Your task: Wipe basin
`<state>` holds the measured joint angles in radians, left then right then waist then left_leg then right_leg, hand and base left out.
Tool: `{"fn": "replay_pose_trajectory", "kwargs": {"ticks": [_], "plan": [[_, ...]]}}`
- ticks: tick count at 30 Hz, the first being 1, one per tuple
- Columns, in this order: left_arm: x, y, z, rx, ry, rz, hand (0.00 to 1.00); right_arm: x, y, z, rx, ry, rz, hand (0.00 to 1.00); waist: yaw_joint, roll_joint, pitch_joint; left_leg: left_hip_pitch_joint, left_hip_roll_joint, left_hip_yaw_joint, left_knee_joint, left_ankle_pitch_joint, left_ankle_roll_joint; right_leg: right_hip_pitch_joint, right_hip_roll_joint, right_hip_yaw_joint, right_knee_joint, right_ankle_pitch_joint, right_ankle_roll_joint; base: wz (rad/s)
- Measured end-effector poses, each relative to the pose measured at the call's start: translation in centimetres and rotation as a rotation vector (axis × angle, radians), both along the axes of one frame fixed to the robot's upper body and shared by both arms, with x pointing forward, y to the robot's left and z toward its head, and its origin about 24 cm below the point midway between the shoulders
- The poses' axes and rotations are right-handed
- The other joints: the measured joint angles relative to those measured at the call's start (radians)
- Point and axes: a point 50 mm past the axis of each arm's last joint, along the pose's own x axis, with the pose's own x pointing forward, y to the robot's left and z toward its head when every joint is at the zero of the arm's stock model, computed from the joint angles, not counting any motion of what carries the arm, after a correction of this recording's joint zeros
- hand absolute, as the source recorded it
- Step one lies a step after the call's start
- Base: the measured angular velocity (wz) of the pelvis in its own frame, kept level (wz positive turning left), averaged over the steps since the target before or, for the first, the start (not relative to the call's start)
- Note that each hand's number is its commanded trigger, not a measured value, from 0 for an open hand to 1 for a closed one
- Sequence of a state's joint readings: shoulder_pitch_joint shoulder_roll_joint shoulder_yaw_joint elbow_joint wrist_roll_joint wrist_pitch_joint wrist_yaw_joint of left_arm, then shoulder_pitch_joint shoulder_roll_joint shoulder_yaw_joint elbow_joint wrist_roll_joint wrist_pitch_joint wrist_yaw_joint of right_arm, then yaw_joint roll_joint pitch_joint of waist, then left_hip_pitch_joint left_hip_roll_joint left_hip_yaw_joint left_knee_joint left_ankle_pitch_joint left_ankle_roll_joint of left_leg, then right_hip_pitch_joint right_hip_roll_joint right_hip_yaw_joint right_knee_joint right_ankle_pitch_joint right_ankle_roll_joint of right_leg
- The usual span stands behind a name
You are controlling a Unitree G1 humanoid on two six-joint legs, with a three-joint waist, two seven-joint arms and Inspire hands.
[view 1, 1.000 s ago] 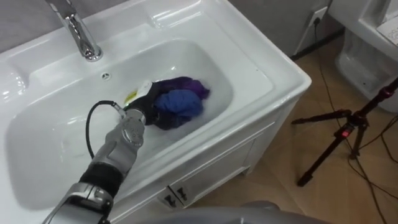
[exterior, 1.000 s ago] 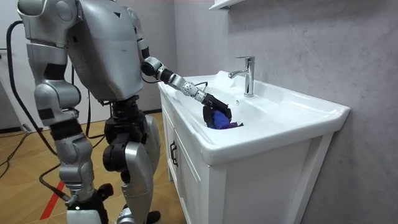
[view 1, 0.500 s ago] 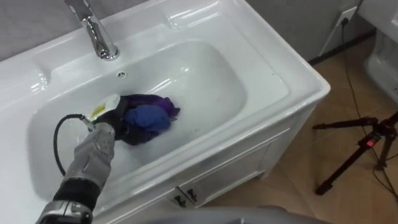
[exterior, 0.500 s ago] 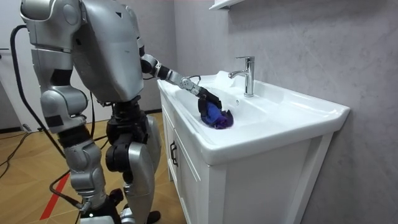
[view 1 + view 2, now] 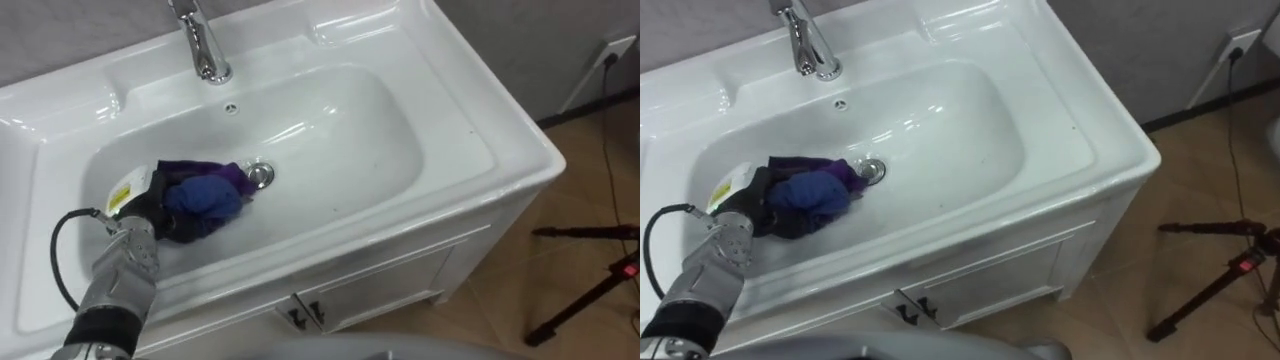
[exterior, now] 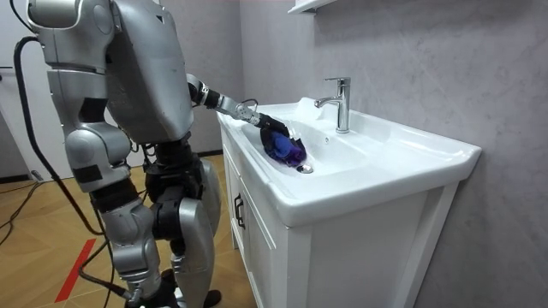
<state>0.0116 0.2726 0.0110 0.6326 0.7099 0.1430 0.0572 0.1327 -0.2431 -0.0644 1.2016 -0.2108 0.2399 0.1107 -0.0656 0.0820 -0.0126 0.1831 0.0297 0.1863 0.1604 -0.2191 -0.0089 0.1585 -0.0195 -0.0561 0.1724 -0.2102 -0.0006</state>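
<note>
My left hand (image 5: 148,208) is down in the white ceramic basin (image 5: 340,130), at its left end, set against the bunched blue and purple cloth (image 5: 205,195). The cloth lies on the basin floor, its purple edge right up against the round metal drain (image 5: 260,174). Watch that spot: a sweep toward the right end could snag a fold on the drain fitting and pull the cloth loose. If the hold is weak, the cloth may stay behind as the hand slides on. The wad sits in front of the hand, and the hand grips the cloth, not merely presses it. The chrome faucet (image 5: 205,50) is cut off at the top, and I can't judge wetness on the glaze.
</note>
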Motion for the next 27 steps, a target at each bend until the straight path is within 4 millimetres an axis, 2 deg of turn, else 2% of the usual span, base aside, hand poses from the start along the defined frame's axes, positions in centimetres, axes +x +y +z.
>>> {"fn": "replay_pose_trajectory", "kwargs": {"ticks": [1,3,6,11,15,27], "plan": [[0.0,0.0,0.0,0.002,-0.002,0.001,1.0,0.1,0.0,0.0,0.0,-0.001,0.0,0.0,0.004,-0.001,-0.0011,0.0,0.001,0.0,0.0,0.0,0.0,0.0,0.001,-0.001,0.0,-0.001,-0.001,0.0],[-0.2,0.1,-0.1,0.008,-0.005,0.006,1.0,0.1,0.0,0.0,-0.002,-0.001,-0.001,0.0,0.02,-0.002,-0.0104,0.002,0.004,-0.002,0.0,0.002,-0.004,0.0,0.004,-0.002,-0.001,-0.002,-0.005,0.0],[-0.6,0.3,-0.2,0.018,-0.002,0.013,1.0,0.1,-0.2,0.1,-0.006,-0.004,-0.001,0.0,0.022,0.004,-0.0156,0.002,0.009,-0.015,0.0,0.005,-0.008,0.003,0.006,-0.021,0.0,-0.002,-0.009,0.03],[-0.9,0.5,-0.2,0.028,0.0,0.023,1.0,-0.1,-0.6,0.2,-0.028,0.002,-0.009,0.0,0.02,0.013,-0.0146,-0.006,0.011,-0.057,0.0,0.008,-0.014,0.007,0.008,-0.049,-0.002,-0.007,-0.018,0.06],[-1.0,0.6,-0.2,0.035,-0.005,0.026,1.0,-0.2,-1.1,0.4,-0.066,-0.005,-0.027,0.0,0.02,0.026,-0.0126,-0.014,0.011,-0.058,0.0,0.012,-0.019,-0.001,0.008,-0.057,-0.003,-0.01,-0.022,0.06],[-1.1,0.7,0.0,0.055,-0.003,0.006,1.0,0.0,-1.2,0.4,-0.072,-0.047,-0.028,0.0,0.02,0.036,-0.0064,-0.014,0.012,-0.067,-0.001,0.014,-0.022,-0.001,0.009,-0.056,-0.005,-0.015,-0.026,0.0]]}}
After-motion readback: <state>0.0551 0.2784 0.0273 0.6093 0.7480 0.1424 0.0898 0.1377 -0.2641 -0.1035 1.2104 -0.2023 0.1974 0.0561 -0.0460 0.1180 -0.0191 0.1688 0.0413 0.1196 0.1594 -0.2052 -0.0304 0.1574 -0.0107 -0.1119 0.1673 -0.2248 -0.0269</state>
